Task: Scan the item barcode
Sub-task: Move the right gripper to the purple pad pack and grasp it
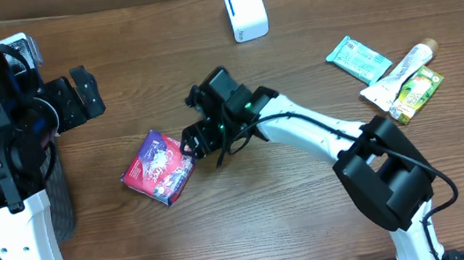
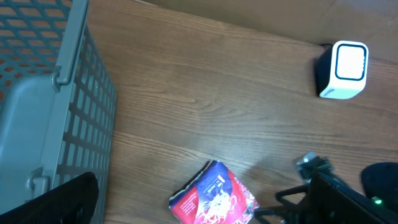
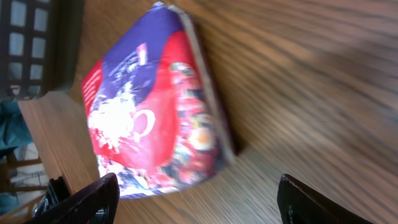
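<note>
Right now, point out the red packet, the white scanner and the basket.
red packet [image 1: 159, 167]: overhead, middle of printed face.
white scanner [image 1: 246, 9]: overhead, blue-framed face.
basket [image 2: 87, 115]: left wrist, grey mesh wall.

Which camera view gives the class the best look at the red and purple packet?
The right wrist view: the red and purple packet fills much of the frame, its printed face showing. The overhead view shows it whole but small. The left wrist view cuts it off at the bottom edge.
</note>
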Robot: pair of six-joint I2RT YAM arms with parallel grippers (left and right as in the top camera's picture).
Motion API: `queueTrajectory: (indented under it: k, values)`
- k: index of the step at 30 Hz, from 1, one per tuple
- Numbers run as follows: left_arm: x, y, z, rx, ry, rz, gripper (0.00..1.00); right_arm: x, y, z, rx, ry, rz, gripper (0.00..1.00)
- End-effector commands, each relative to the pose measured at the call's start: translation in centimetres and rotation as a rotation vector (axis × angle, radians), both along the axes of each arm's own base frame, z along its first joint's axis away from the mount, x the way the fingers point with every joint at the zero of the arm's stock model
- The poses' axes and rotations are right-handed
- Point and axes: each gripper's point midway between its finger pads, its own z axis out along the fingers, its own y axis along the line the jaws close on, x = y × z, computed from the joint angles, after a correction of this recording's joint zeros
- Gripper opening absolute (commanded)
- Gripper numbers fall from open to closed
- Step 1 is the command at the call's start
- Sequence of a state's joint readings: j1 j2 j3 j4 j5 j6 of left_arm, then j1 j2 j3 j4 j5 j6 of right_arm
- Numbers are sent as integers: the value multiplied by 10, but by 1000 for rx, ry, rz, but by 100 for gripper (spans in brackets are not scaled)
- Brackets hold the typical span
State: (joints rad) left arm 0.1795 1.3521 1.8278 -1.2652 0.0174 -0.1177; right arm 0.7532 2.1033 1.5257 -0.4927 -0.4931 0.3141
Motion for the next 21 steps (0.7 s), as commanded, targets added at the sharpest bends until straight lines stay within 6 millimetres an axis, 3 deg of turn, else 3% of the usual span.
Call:
queueTrajectory:
  k: [1,6,12,14,17,21]
  values:
    - [0,2,4,5,-11,9,99,4,10,12,36,-54,21,82]
    - [0,2,4,5,-11,9,100,4,21,6,37,-102,39,76]
    - [0,2,4,5,-11,9,100,3,28,-25,-12,-119,35,74]
    - [0,2,4,5,-11,9,100,4,27,-31,-27,-121,31,69]
    - [0,2,4,5,-11,9,100,5,26,-37,-42,-121,22,51]
    - [0,2,4,5,-11,9,100,4,25,-38,-45,-116,21,15]
